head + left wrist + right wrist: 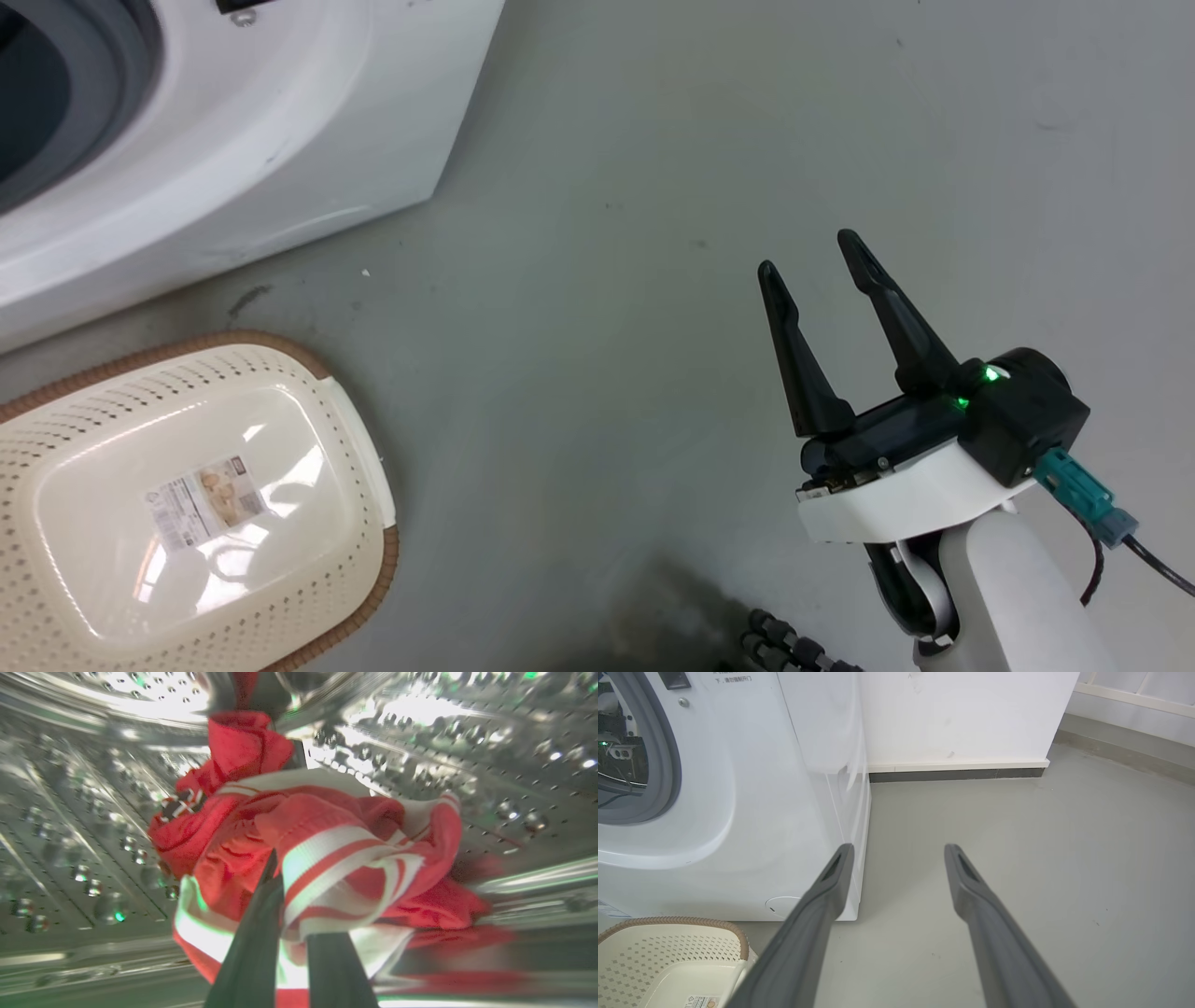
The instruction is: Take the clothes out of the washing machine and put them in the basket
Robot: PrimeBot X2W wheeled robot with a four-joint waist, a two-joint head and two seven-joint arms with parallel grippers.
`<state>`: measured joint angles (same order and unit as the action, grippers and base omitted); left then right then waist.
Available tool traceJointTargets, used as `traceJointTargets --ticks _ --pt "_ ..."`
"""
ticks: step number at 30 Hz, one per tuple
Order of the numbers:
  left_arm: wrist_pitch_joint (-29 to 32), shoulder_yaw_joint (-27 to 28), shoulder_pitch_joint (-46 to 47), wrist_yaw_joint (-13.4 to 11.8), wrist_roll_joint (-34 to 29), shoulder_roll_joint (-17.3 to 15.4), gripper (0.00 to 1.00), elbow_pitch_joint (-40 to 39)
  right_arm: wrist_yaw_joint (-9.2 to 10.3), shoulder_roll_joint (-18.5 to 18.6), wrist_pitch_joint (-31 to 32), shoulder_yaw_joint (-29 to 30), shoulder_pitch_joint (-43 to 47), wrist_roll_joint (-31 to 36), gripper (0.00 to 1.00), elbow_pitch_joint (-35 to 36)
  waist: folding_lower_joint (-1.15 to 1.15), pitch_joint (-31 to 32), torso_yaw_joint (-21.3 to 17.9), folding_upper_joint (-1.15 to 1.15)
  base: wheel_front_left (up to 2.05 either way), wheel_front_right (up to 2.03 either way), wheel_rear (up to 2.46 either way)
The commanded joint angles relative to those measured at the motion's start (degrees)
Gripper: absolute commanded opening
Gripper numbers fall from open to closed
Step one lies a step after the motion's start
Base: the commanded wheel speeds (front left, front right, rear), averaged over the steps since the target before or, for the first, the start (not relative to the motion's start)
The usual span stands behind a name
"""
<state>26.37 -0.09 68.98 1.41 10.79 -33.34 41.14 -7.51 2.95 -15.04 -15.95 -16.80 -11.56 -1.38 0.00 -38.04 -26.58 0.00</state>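
Observation:
Inside the washing machine's perforated steel drum (70, 835), the clothes (336, 849) are a bunched red jersey with white stripes. My left gripper (292, 891) is shut on that fabric, which covers one fingertip; the view is blurred. The white washing machine (280, 121) (761, 812) stands at the upper left, its grey-rimmed porthole partly in view. In front of it on the floor sits the cream basket (280, 341) (691, 921), with only a label inside. My right gripper (808, 254) (899, 851) hangs open over the floor, right of the basket, holding nothing.
Grey floor (607, 280) spreads between the basket and my right arm. A white wall with a dark baseboard (952, 772) runs behind the washer. A dark ribbed hose (784, 649) lies at the head view's bottom edge.

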Motion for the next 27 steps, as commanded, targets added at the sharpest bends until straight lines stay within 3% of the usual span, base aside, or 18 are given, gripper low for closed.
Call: traceJointTargets --ticks 1,11,15,21,27 --pt "-2.3 0.4 -1.9 -0.6 0.3 0.5 0.0 -0.6 0.04 -0.1 -0.1 0.2 0.2 0.4 1.0 -0.1 0.0 2.0 0.6 0.0 0.0 0.0 0.0" --pt "-22.9 2.8 -14.4 -2.3 3.0 5.0 0.0 1.7 0.04 -0.1 2.0 2.5 4.0 2.6 1.0 -0.4 0.0 11.9 2.1 0.0 0.0 0.0 0.0" --pt "-29.5 3.1 -18.8 -1.8 4.0 7.3 0.0 4.4 0.04 -0.1 3.2 3.6 6.3 3.3 1.0 -0.1 0.0 16.2 3.4 0.0 0.0 0.0 0.0" --pt "-37.4 3.0 -23.5 -0.4 5.4 10.4 0.0 9.5 0.04 -0.1 5.0 4.8 9.8 4.2 1.0 0.0 0.0 23.1 5.9 0.0 0.0 0.0 0.0" --pt "-40.9 1.6 -27.1 1.4 5.3 13.0 0.0 13.0 0.04 -0.1 7.2 6.0 13.3 5.4 1.0 0.8 0.0 29.5 8.5 0.0 0.0 0.0 0.0"
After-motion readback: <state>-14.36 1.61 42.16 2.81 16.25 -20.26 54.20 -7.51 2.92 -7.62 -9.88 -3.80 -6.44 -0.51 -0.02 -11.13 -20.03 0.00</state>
